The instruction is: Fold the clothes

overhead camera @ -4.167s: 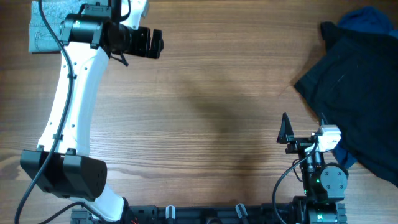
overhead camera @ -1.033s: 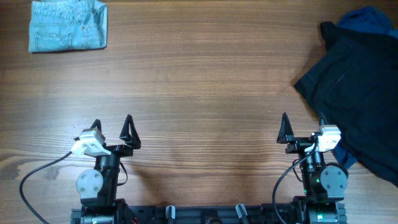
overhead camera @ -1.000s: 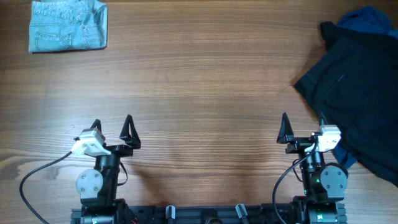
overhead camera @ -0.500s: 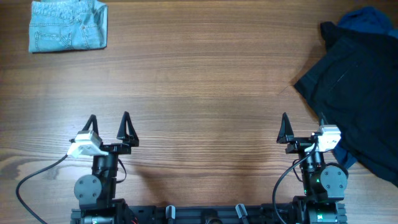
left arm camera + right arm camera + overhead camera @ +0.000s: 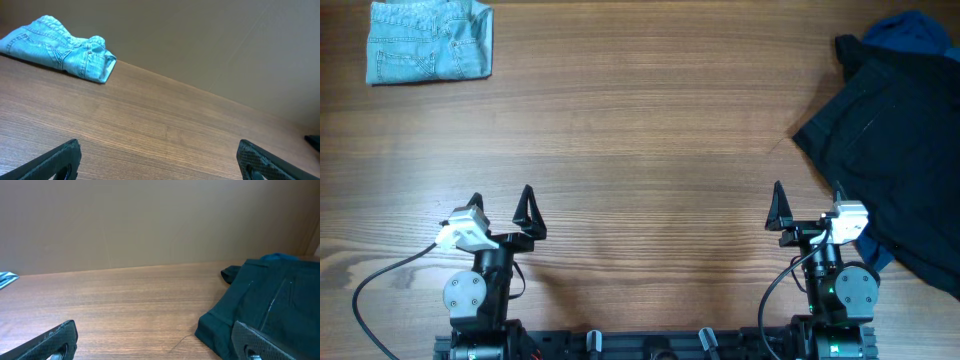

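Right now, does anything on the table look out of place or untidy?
The denim garment lies folded in the far left corner. The dark garment on the right looks untidy: unfolded, rumpled, blue cloth showing behind it.

Frame edges crop the clothes (image 5: 55, 47) and black garment (image 5: 890, 140).

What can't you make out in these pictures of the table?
black garment: overhead, cut off by the right edge; full shape unknown.
blue cloth: overhead, mostly under the black garment; what it is, unclear.
denim: folded on itself in both views, so shorts or jeans cannot be told; left wrist view crops its left end.
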You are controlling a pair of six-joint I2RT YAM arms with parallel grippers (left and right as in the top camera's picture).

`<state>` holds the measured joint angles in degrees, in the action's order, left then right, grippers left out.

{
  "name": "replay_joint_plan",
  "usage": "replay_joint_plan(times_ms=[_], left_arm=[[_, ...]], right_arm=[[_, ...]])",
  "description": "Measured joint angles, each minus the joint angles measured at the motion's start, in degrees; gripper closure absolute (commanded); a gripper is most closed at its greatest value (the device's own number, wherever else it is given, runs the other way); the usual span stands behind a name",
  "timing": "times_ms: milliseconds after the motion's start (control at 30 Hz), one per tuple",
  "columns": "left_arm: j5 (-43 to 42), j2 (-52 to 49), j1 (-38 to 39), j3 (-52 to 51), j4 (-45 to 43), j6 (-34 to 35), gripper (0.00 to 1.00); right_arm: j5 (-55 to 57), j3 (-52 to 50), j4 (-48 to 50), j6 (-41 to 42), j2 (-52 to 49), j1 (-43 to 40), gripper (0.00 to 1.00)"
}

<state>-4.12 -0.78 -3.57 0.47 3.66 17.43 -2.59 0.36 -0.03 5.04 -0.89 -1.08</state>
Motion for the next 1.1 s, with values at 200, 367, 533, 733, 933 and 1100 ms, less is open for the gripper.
replay_joint_plan(times_ms=[200, 367, 533, 733, 933, 1100], left_arm=[[-1.5, 0.0, 0.0, 0.0, -0.3, -5.2, 0.0], [-3.5, 0.0, 0.0, 0.0, -0.4, -9.7, 0.0], [-4.1, 0.0, 0.0, 0.0, -0.4, -11.2, 0.0], [-4.2, 0.0, 0.0, 0.0, -0.4, -11.4, 0.0], [-4.3, 0.0, 0.0, 0.0, -0.4, -11.4, 0.0], [-4.3, 0.0, 0.0, 0.0, -0.4, -11.4, 0.0]], right_arm=[[0.0, 0.0, 0.0, 0.0, 0.0, 0.0, 0.0], [0.0, 0.0, 0.0, 0.0, 0.0, 0.0, 0.0], [0.0, 0.0, 0.0, 0.0, 0.0, 0.0, 0.0], [0.0, 0.0, 0.0, 0.0, 0.0, 0.0, 0.0], [0.0, 0.0, 0.0, 0.0, 0.0, 0.0, 0.0], [0.0, 0.0, 0.0, 0.0, 0.0, 0.0, 0.0]])
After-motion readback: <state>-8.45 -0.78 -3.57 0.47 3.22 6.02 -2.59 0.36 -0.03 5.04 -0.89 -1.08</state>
